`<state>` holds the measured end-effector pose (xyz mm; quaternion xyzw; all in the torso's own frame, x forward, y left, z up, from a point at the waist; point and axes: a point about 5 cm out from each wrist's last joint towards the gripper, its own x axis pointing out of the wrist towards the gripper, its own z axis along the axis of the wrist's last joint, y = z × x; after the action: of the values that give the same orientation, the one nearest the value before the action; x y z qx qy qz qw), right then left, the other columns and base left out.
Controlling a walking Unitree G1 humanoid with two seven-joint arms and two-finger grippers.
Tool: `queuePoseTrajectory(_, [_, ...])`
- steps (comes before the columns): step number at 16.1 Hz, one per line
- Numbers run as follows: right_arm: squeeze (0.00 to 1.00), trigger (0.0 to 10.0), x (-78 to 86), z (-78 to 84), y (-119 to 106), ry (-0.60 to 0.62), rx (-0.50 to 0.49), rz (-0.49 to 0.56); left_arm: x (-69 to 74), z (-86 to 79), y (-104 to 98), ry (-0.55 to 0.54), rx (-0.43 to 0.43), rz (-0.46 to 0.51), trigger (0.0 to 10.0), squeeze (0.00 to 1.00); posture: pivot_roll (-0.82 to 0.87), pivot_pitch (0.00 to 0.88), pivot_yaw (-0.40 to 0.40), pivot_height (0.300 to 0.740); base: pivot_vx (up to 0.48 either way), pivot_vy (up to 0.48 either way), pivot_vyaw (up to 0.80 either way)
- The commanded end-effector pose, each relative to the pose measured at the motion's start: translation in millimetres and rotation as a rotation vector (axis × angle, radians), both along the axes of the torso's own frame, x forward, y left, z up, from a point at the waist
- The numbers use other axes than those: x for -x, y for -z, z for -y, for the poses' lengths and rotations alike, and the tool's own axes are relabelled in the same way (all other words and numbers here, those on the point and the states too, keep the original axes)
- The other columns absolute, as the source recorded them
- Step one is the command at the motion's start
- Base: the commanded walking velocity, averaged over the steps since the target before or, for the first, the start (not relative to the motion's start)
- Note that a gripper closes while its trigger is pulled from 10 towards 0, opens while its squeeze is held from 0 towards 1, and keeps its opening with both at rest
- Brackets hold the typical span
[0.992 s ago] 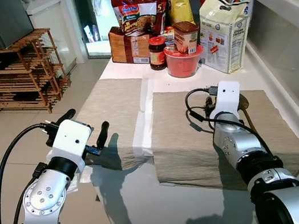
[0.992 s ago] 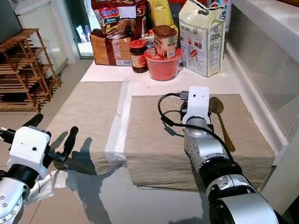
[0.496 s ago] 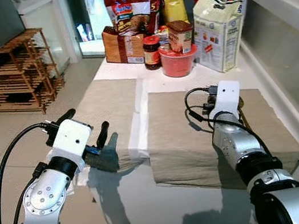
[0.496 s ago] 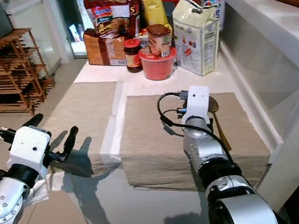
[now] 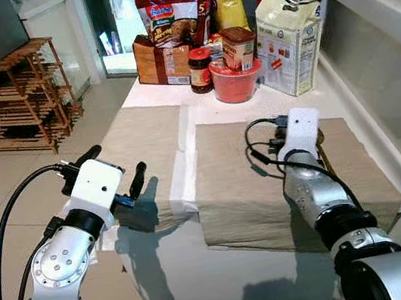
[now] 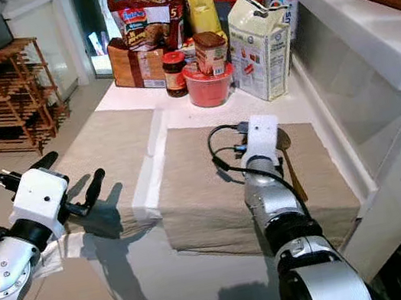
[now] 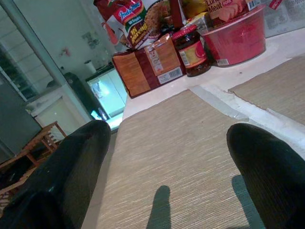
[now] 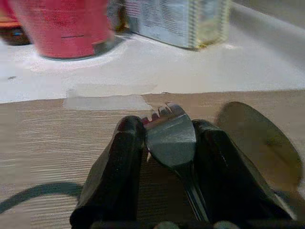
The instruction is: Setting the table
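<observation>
Setting the table: placing a fork beside a spoon. The right gripper (image 8: 167, 143) hovers low over the right placemat (image 6: 207, 187) on the counter (image 6: 178, 111), its two black fingers (image 8: 121, 162) pinching a dark metal fork (image 8: 170, 138) between them. The fork's long axis runs along the fingers, tines pointing forward toward the groceries at the back of the counter, with the handle passing back between the fingers. The spoon (image 6: 288, 158) lies flat on the same placemat, just beside the fingers on the robot's right; its bowl (image 8: 259, 143) faces the far edge and its handle runs toward the robot, roughly parallel to the fork. The coming move therefore appears to be a short descent that sets the fork down alongside the spoon without touching it. The fork looks smooth, thin and grey; the spoon looks brownish. The left gripper (image 5: 116, 176) hangs at the near edge of the left placemat (image 5: 144, 140), fingers (image 7: 76, 162) spread wide and empty, well apart from the cutlery; the right arm is nearer.
</observation>
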<state>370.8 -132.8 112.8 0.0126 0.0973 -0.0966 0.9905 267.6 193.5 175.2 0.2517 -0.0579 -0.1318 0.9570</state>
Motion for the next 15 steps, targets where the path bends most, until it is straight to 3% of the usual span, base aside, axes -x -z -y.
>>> queuePoseTrajectory(1, [0.13, 0.0, 2.1, -5.9, 4, -0.040, 0.019, -0.005, -1.6, 5.6, -7, 0.020, -0.004, 0.031, 10.0, 0.00, 0.13, 0.000, -0.009, 0.736, 0.000, 0.000, 0.00])
queuePoseTrajectory(9, [0.13, 0.0, -11.7, -24.1, -53, -0.147, 0.131, 0.281, -3.8, 6.9, -8, 0.015, 0.003, 0.041, 10.0, 0.00, 0.13, 0.000, -0.008, 0.736, 0.000, 0.000, 0.00])
queuePoseTrajectory(12, [0.12, 0.0, -10.6, -35.4, -89, -0.193, 0.225, 0.492, -4.7, 7.4, -11, 0.012, 0.017, 0.051, 10.0, 0.00, 0.13, 0.000, -0.008, 0.736, 0.000, 0.000, 0.00])
queuePoseTrajectory(13, [0.00, 0.0, -10.1, -36.4, -95, -0.199, 0.242, 0.526, -5.0, 7.8, -10, 0.009, 0.018, 0.051, 10.0, 0.00, 0.13, 0.000, -0.008, 0.736, 0.000, 0.000, 0.00])
queuePoseTrajectory(15, [0.00, 0.0, -7.4, -35.0, -116, -0.208, 0.288, 0.647, -5.7, 9.1, -6, -0.011, 0.038, 0.045, 10.0, 0.00, 0.13, 0.000, -0.009, 0.736, 0.000, 0.000, 0.00])
